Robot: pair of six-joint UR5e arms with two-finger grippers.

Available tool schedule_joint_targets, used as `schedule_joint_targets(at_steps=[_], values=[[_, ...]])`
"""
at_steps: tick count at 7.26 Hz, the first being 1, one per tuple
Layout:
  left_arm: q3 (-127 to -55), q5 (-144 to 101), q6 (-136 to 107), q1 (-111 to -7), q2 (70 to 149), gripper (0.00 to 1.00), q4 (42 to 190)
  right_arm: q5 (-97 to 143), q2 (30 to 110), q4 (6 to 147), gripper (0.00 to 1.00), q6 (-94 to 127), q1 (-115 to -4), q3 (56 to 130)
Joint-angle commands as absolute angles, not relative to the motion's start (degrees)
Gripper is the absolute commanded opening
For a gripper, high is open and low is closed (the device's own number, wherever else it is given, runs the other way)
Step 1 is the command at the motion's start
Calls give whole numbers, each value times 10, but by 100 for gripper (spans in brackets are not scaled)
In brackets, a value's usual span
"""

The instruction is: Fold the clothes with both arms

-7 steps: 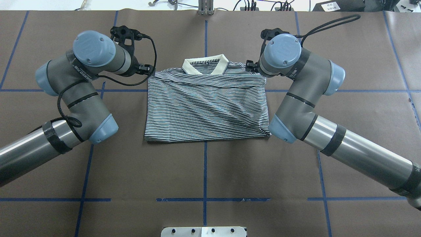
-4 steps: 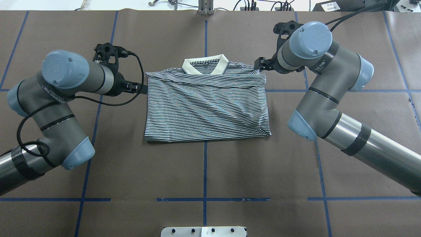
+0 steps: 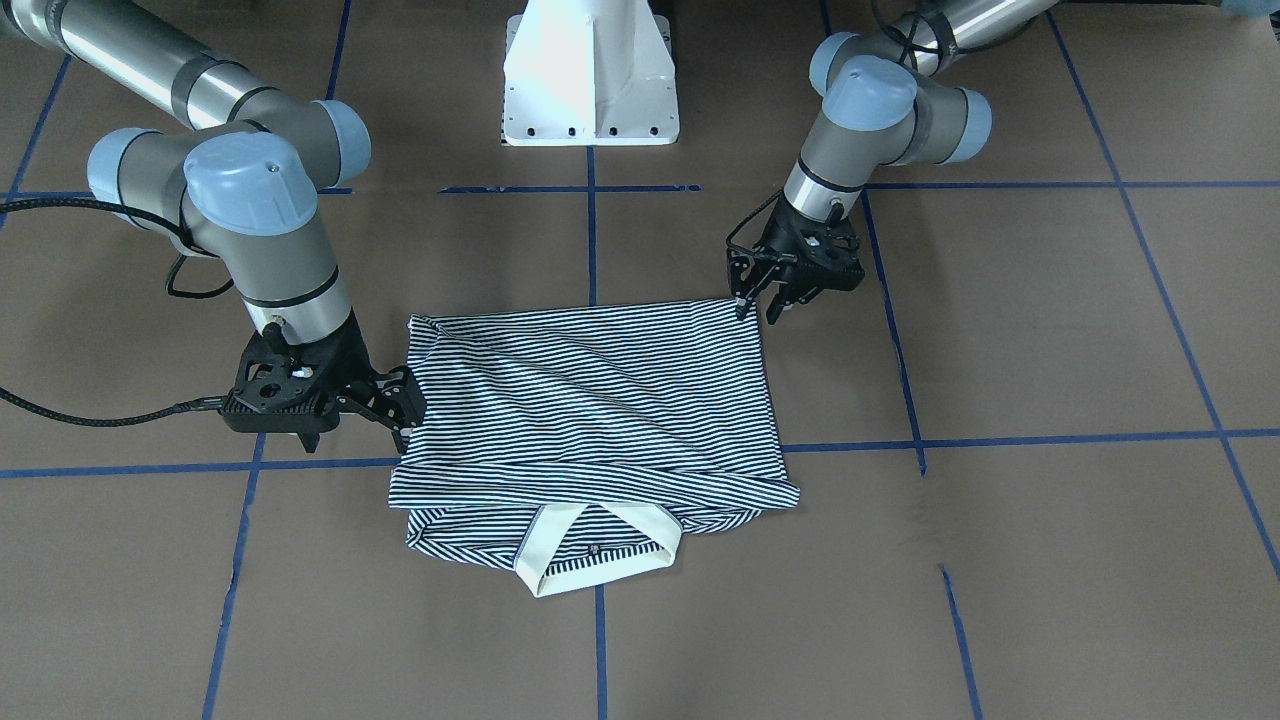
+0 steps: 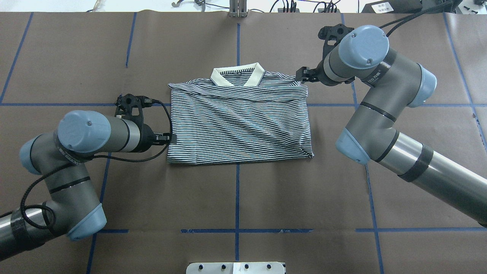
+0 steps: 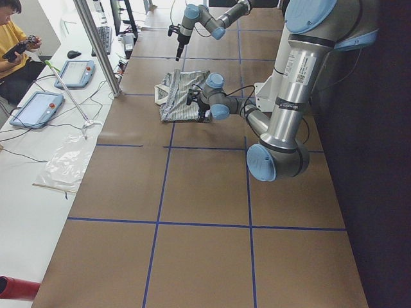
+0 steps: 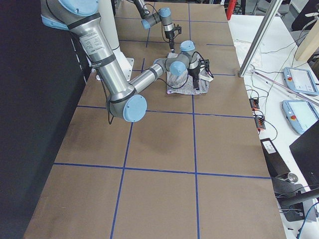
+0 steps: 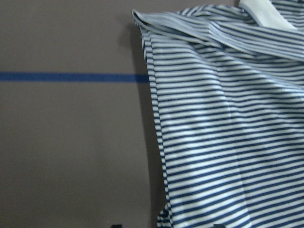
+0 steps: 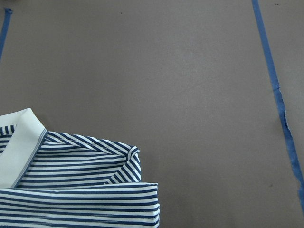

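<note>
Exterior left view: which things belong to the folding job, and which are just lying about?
Job: striped polo shirt, left arm, right arm.
Lying about: tablets, keyboard, clear plastic sheet, all on the side bench.

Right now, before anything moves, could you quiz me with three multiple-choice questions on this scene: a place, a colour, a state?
1. Relative to the robot's base, the collar of the shirt lies at: A) the nearest edge; B) the farthest edge; C) out of sight.
2. The grid lines on the table are: A) blue; B) red; C) yellow.
3. The shirt is: A) hanging; B) spread, sleeves out; C) folded, lying flat.
Answers: B, the collar lies opposite the base; A, blue tape strips; C, a compact rectangle on the table.
</note>
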State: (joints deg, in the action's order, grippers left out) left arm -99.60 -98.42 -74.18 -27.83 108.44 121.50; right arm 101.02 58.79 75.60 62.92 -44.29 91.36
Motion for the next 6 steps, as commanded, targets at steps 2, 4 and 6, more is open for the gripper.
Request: schedule_joint_targets(at_steps=[2, 4, 6], values=[[-989, -982, -752, -262, 1085, 36, 1216, 1010, 588, 757, 100, 628, -442, 916], [-991, -981, -753, -260, 1085, 5, 1216, 1011, 588, 757, 100, 628, -443, 916], [-993, -982, -747, -260, 1083, 0, 1216, 1011, 587, 757, 100, 628, -442, 916]])
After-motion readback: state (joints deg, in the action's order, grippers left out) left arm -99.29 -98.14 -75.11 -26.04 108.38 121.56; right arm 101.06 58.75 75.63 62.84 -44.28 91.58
